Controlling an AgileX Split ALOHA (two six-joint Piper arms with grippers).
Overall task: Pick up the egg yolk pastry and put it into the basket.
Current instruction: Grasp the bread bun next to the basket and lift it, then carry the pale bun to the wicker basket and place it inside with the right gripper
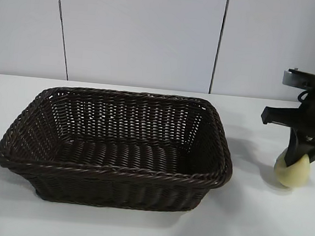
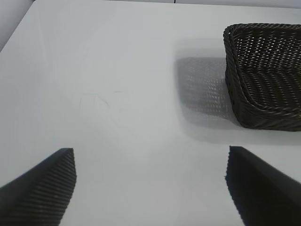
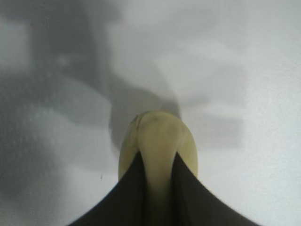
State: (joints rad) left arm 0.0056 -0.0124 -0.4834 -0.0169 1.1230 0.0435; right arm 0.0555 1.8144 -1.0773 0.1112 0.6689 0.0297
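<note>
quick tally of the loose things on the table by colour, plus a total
dark brown: 1, the basket
pale yellow: 1, the egg yolk pastry, pinched in the right gripper
total: 2

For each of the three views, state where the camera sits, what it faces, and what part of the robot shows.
Exterior: off the rig, facing the table, basket and right hand shut on the egg yolk pastry.
Left wrist: on the left arm, looking down past its open fingers at table and a basket corner.
Right wrist: on the right arm, looking down its fingers pinching the pastry.
Shared: basket in exterior and left wrist; pastry in exterior and right wrist.
</note>
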